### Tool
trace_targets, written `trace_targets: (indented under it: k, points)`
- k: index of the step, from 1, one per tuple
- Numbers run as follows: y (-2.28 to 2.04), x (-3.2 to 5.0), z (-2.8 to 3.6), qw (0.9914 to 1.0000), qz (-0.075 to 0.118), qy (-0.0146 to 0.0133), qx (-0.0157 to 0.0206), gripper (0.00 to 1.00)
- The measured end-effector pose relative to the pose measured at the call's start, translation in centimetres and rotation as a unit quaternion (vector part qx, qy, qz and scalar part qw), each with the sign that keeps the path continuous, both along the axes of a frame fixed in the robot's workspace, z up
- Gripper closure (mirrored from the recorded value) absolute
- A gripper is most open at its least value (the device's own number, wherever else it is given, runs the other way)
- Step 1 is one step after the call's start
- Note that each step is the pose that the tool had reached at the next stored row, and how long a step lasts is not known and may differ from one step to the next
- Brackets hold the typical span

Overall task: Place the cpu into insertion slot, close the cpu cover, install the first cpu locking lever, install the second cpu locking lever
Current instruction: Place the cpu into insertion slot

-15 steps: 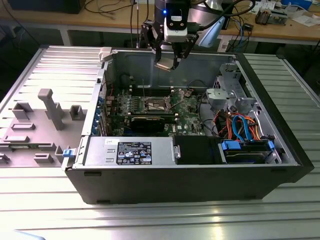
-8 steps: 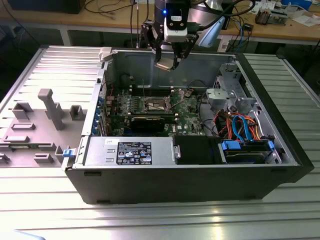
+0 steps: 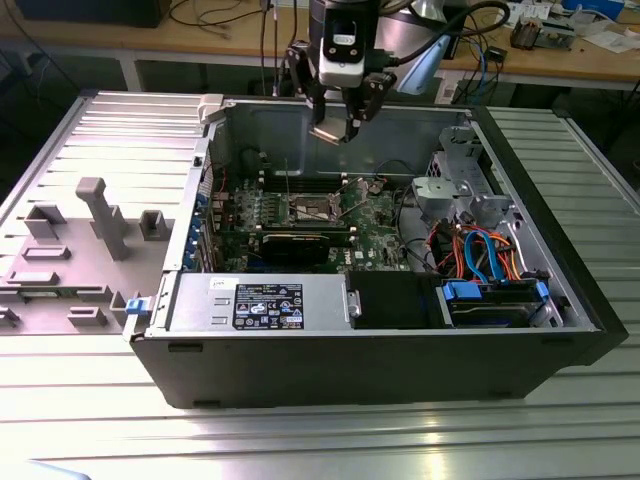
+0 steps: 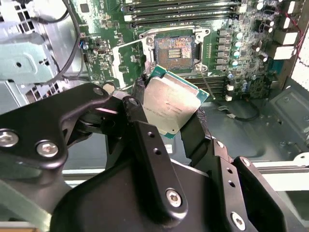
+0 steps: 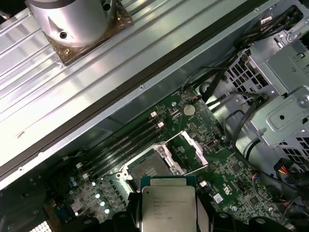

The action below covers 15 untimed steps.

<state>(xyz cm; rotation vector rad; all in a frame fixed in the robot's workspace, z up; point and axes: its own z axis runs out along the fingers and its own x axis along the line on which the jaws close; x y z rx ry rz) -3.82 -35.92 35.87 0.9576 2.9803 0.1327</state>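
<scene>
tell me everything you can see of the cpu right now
The cpu is a small flat square chip: a silver-grey metal top with faint print, edged by a thin green board rim. The gripper clamps two opposite sides between its black jaws, metal top facing both wrist cameras. It hangs over the motherboard, clear of the insertion slot, touching nothing else.

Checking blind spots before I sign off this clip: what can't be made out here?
1. cpu underside: turned away from both wrist views, gripped by the tool.
2. insertion slot near edge: behind the cpu in the first wrist view; contacts too small in the exterior view.
3. Tool body: mostly cut off by the picture's edge in the first wrist view.
</scene>
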Motion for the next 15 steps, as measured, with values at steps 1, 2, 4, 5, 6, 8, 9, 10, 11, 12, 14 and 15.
trace_targets:
  k: [1, 2, 4, 5, 6, 8, 9, 10, 11, 12, 14, 15]
  points:
    - [0.0, 0.0, -0.1, 0.99995, -0.01, 0.0, 0.0, 0.45]
    - [0.0, 0.0, -0.22, 0.9998, -0.02, 0.0, 0.0, 0.45]
    - [0.0, 0.0, -0.45, 0.99881, -0.049, 0.0, 0.0, 0.45]
    - [0.0, 0.0, -0.5, 0.99823, -0.06, 0.0001, -0.0001, 0.45]
    - [0.0, 0.0, -0.52, 0.99787, -0.065, 0.0002, -0.0001, 0.45]
    - [0.0, 0.01, -0.54, 0.99772, -0.067, 0.0002, -0.0001, 0.45]
    - [0.0, 0.01, -0.53, 0.99772, -0.067, 0.0002, -0.0001, 0.45]
    - [0.0, 0.01, -0.54, 0.99772, -0.067, 0.0002, -0.0001, 0.45]
    - [0.0, 0.01, -0.53, 0.99772, -0.067, 0.0002, -0.0001, 0.45]
    - [0.0, 0.01, -0.53, 0.99772, -0.067, 0.0002, -0.0001, 0.45]
    - [0.0, 0.01, -0.54, 0.99772, -0.067, 0.0002, -0.0001, 0.45]
    - [0.0, 0.0, -0.54, 0.99772, -0.068, 0.0002, -0.0001, 0.45]
